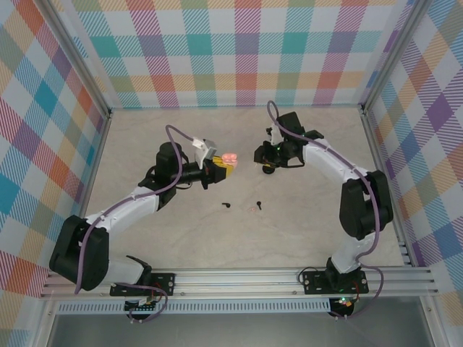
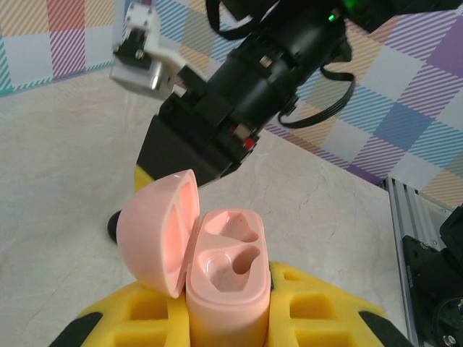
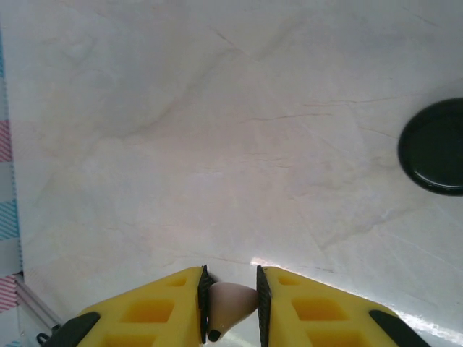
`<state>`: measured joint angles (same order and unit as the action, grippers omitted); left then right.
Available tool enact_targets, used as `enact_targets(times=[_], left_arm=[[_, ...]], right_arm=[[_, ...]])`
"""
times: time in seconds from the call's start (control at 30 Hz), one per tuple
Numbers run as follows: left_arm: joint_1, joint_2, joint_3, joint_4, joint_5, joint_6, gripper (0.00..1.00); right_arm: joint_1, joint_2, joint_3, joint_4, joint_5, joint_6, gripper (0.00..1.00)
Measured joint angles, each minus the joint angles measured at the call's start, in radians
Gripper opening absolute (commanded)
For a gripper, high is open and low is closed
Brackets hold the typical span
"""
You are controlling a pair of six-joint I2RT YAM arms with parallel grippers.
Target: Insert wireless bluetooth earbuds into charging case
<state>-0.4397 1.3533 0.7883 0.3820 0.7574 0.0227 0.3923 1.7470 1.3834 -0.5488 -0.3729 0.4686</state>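
Left side:
- The left gripper [image 2: 228, 307] was clenched on the pink charging case [image 2: 226, 278].
- The body of the case was pinched between the yellow fingers [image 2: 318, 311] and raised off the table [image 1: 181, 238].
- The lid [image 2: 165, 230] was swung open to the gripper's left, and both wells were bare and turned upward.
- The case was judged to be held this way so that a well was offered to the other arm, steady and open.

Middle:
- Loose pieces were noted on the table, below and well apart from both grippers.
- One black earbud [image 1: 226, 205] lay nearer the left gripper.
- A second black earbud [image 1: 259, 205] lay nearer the right gripper, with what looked like a pale piece [image 1: 252, 210] just beside it.
- None of the three was touched.

Right side:
- The right gripper [image 3: 231, 293] was closed on a pale earbud [image 3: 233, 302].
- The bud was nipped between the two yellow pads with its rounded end poking forward, and a dark tip was seen at its lower edge.
- From above, this gripper was seen near the open case and level with it, with a gap between them, so the bud was not yet seated.
- The forward-facing hold was judged to suit pushing the bud into a well.
- A black case [image 3: 434, 144] rested on the table ahead of the right gripper and off to its right, untouched.

Next step, as judged: the pale bud needs to be lined up over a well of matching shape. Misalignment could tip the bud out of so light a pinch.
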Motion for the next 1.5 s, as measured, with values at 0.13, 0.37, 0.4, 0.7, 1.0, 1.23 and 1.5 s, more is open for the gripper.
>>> enact_targets(times=[0.13,0.37,0.4,0.7,1.0,1.23,1.5], left_arm=[[0.000,0.024,0.000,0.018,0.000,0.011,0.09],[0.000,0.067,0.000,0.020,-0.012,0.031,0.09],[0.000,0.073,0.000,0.019,-0.012,0.035,0.09],[-0.005,0.101,0.010,0.002,-0.008,0.088,0.09],[-0.014,0.112,0.047,-0.018,-0.007,0.118,0.09],[-0.023,0.116,0.062,-0.039,-0.006,0.125,0.09],[-0.025,0.129,0.073,-0.042,0.005,0.125,0.09]], right_arm=[[0.000,-0.056,0.000,0.015,-0.026,0.003,0.27],[0.000,-0.121,-0.012,0.040,-0.065,0.003,0.27],[0.000,-0.129,-0.016,0.042,-0.072,0.003,0.27],[0.037,-0.194,-0.034,0.080,-0.096,-0.017,0.27],[0.095,-0.200,-0.034,0.089,-0.092,-0.048,0.27],[0.119,-0.200,-0.033,0.092,-0.080,-0.065,0.28],[0.137,-0.200,-0.033,0.100,-0.028,-0.066,0.27]])
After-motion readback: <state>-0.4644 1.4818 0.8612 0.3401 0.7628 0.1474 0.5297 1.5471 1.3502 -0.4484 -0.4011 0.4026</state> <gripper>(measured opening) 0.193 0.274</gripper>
